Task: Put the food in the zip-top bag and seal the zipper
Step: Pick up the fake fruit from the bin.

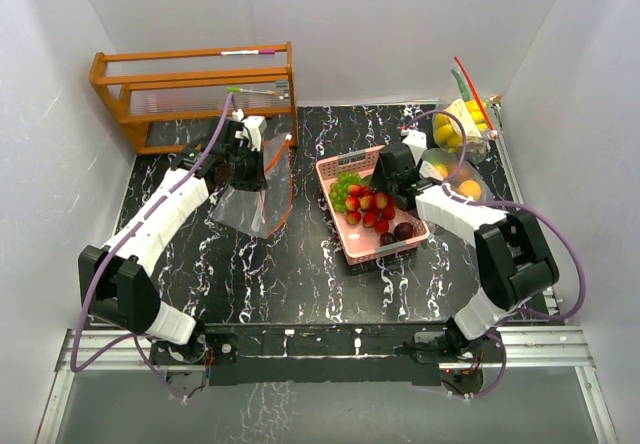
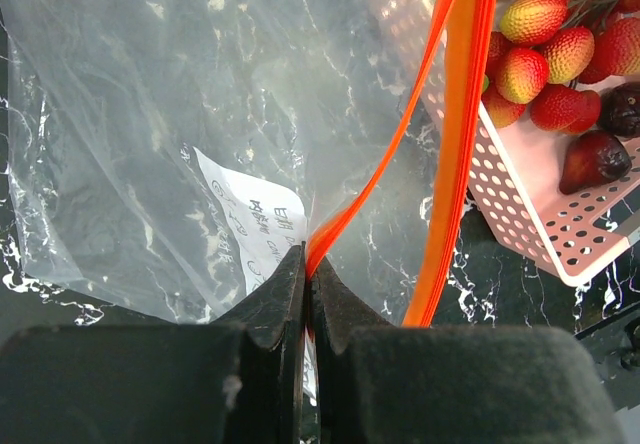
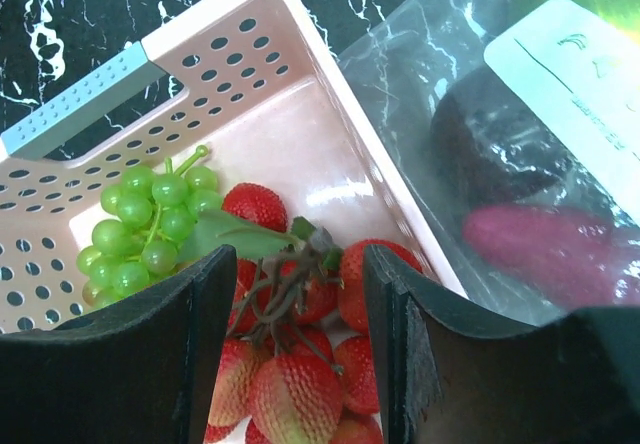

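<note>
A clear zip-top bag [image 1: 250, 202] with an orange zipper [image 2: 462, 114] hangs upright left of centre. My left gripper [image 2: 306, 256] is shut on one zipper strip at the bag's mouth, and in the top view my left gripper [image 1: 254, 160] sits just above the bag. The pink tray [image 1: 335, 167] holds the food: green grapes [image 3: 150, 226], a bunch of red berries [image 3: 300, 389] and dark plums [image 1: 402, 231]. My right gripper [image 3: 300, 264] is low in the tray, open, its fingers either side of the berry bunch's brown stem.
A wooden rack [image 1: 195, 89] stands at the back left. Right of the tray lie other clear bags, one with yellow fruit [image 1: 458, 129], one with an orange [image 1: 466, 187]. A bag with dark and pink items [image 3: 520, 164] touches the tray's side. White walls enclose the table.
</note>
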Motion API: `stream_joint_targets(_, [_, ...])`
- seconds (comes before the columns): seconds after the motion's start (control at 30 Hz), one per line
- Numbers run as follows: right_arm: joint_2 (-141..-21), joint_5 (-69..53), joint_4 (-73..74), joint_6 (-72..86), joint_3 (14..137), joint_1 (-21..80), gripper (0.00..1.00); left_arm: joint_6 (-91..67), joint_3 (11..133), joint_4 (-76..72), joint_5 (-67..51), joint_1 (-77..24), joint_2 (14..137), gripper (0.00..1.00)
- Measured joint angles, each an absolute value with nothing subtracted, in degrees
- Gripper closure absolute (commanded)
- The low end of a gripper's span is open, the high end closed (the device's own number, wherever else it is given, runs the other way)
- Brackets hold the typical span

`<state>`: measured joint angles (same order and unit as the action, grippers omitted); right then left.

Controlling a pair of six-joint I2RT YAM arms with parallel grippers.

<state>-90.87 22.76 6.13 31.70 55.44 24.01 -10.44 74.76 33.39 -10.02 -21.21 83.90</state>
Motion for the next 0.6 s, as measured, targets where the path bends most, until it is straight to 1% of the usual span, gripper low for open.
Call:
stream_joint_targets(0.03, [-91.3, 22.8, 6.0, 31.5, 55.8, 24.0, 0.45, -10.5, 74.8, 33.4, -10.0, -21.2, 83.9, 1.00])
stream_joint_targets(0.07, [-92.4, 22.8, 6.0, 31.3, 56.7, 24.0, 0.48, -10.5, 74.8, 33.3, -10.1, -21.2, 83.9, 1.00])
stream_joint_targets(0.17, [-95.5, 22.7, 5.9, 30.6, 58.7, 24.0, 0.74, -10.5, 74.5, 33.0, -10.3, -21.2, 83.9, 1.00])
stream_joint_targets(0.27, [-96.7, 22.3, 5.7, 29.9, 58.7, 24.0, 0.88, -10.7, 74.2, 33.0, -10.6, -21.3, 83.9, 1.00])
stream_joint_targets(0.37, [-96.7, 22.4, 5.4, 29.2, 58.7, 24.0, 0.92, -10.7, 74.1, 32.9, -10.9, -21.4, 83.9, 1.00])
stream_joint_targets(0.47, [-95.7, 22.4, 5.5, 28.3, 58.4, 24.0, 0.92, -10.7, 74.0, 32.8, -11.0, -21.5, 83.9, 1.00])
stream_joint_targets(0.6, [-89.7, 21.0, 6.5, 26.3, 57.5, 24.1, 0.92, -11.0, 74.0, 32.6, -11.2, -21.5, 83.9, 1.00])
